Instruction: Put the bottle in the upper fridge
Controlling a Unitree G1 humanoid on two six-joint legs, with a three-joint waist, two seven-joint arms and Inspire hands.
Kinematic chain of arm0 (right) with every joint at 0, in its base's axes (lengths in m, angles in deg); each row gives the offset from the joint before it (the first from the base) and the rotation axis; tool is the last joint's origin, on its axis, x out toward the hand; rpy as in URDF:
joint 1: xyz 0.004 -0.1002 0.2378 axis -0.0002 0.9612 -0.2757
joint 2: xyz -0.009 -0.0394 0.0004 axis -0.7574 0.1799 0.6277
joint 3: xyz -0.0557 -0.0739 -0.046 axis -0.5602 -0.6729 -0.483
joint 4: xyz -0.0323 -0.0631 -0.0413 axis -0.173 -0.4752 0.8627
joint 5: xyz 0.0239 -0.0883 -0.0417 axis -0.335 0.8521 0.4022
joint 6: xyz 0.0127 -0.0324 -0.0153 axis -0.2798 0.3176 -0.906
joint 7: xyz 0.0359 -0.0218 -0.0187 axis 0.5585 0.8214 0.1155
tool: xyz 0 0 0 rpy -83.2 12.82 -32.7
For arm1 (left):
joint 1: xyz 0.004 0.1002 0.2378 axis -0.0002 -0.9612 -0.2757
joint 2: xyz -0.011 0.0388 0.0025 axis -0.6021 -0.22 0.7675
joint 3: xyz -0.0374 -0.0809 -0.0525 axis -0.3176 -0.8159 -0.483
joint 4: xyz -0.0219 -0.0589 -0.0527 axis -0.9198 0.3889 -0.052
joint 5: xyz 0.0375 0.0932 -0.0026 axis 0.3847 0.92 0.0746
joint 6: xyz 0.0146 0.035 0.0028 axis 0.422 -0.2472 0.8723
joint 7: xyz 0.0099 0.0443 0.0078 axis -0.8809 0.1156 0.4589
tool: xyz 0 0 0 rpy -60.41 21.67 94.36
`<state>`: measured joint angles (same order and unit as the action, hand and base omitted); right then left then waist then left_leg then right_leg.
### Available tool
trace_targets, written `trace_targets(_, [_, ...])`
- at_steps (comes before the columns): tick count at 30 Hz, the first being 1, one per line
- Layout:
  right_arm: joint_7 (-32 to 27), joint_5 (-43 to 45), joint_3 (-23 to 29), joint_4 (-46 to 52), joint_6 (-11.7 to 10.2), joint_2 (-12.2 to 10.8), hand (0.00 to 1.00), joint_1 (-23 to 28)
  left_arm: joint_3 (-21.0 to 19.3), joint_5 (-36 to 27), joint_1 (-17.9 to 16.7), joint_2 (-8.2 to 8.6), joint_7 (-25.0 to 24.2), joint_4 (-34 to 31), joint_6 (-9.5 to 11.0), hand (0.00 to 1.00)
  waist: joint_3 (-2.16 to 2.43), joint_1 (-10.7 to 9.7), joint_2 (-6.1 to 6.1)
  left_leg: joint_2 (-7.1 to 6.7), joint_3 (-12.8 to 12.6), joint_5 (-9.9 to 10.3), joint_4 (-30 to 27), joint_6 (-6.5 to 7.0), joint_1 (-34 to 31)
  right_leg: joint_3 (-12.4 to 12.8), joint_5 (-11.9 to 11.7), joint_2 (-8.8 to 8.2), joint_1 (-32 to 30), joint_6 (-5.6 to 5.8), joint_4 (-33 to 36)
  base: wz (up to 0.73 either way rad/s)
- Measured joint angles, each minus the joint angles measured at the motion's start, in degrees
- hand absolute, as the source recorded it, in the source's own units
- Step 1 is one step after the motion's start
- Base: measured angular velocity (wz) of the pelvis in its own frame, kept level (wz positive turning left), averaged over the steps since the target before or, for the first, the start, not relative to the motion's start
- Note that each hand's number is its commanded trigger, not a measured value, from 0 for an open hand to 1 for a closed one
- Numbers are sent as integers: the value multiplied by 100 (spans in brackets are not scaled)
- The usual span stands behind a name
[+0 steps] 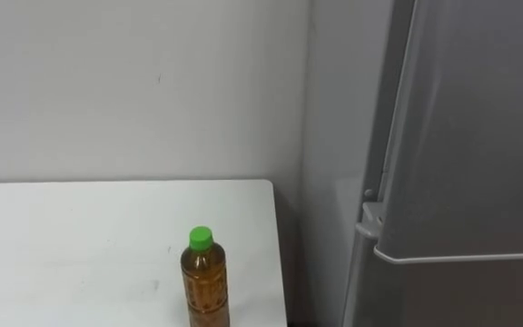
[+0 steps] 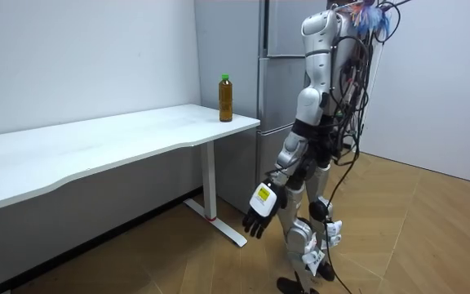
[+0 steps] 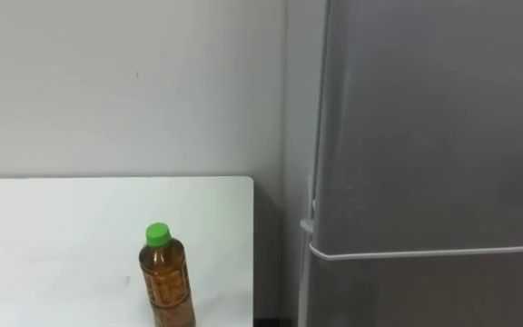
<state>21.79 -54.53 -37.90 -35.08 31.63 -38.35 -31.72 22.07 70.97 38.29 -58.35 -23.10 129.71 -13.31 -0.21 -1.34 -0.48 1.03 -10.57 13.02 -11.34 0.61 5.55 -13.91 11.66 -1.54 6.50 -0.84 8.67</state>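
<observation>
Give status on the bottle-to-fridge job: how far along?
Nothing done yet. The bottle stands upright on the white table near its corner by the fridge, whose doors look shut. In hand: nothing; the left hand hangs open at the robot's side. Left: grasp the bottle, open the upper door, place it inside.

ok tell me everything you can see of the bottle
The bottle looks like clear plastic, nearly full of amber-brown liquid, with a bright green cap on and a label round its body. It stands upright near the corner of the white table nearest the fridge, touching only the tabletop.
</observation>
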Motion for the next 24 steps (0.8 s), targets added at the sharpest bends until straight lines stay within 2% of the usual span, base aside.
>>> trace_targets(2, [-35, 8, 67, -60, 2, 0, 0, -5, -155, -126, -3, 11, 105, 10, 8, 0, 0, 5, -1, -2, 0, 1, 0, 0, 47, -1, 1, -2, 50, 0, -5, 0])
trace_targets(4, [-66, 11, 115, -81, 16, 0, 0, -5, -355, -584, -49, 13, 266, 69, 88, 0, -1, 9, 2, -1, -10, 1, 16, -1, 109, -4, 3, -4, 100, 1, -3, 0])
trace_targets(10, [-111, -51, 197, -105, 139, 15, 0, -12, -810, -1819, -146, 7, 610, 46, 95, 0, 5, 28, 34, 15, 32, 18, 5, -2, 115, -22, 3, 1, 140, 2, 7, 3])
trace_targets(12, [-112, -24, 326, -98, 183, 35, 0, 17, -1016, -2240, -158, -9, 758, -38, 124, 0, 7, 32, 82, 19, 58, 23, 6, -1, 112, -35, 1, 4, 140, 3, 9, 5])
trace_targets(15, [-121, 4, 450, -55, 190, 61, 0, 14, -1041, -2941, -184, -25, 1046, -358, 171, 0, 27, 11, 192, 4, 146, 24, -14, 3, 108, -55, -2, -1, 133, 7, 18, 5])
trace_targets(16, [-123, 27, 478, -55, 191, 64, 0, 15, -1043, -3047, -181, -25, 1103, -445, 202, 0, 17, 13, 189, -2, 153, 24, -13, 3, 109, -58, -3, -1, 134, 8, 20, 4])
trace_targets(20, [-166, 215, 629, -55, 164, 118, 0, -3, -1061, -3280, -4, -25, 1333, -594, 520, 0, 3, 14, 317, -2, 186, 23, 20, 4, 144, -45, -3, -3, 168, 8, 27, -3])
trace_targets(24, [-184, 301, 660, -52, 97, 121, 0, 3, -1133, -3417, 26, -41, 1548, -999, 755, 0, 10, 22, 315, -29, 184, 21, 99, 1, 193, -29, 4, 6, 167, -2, 60, -8])
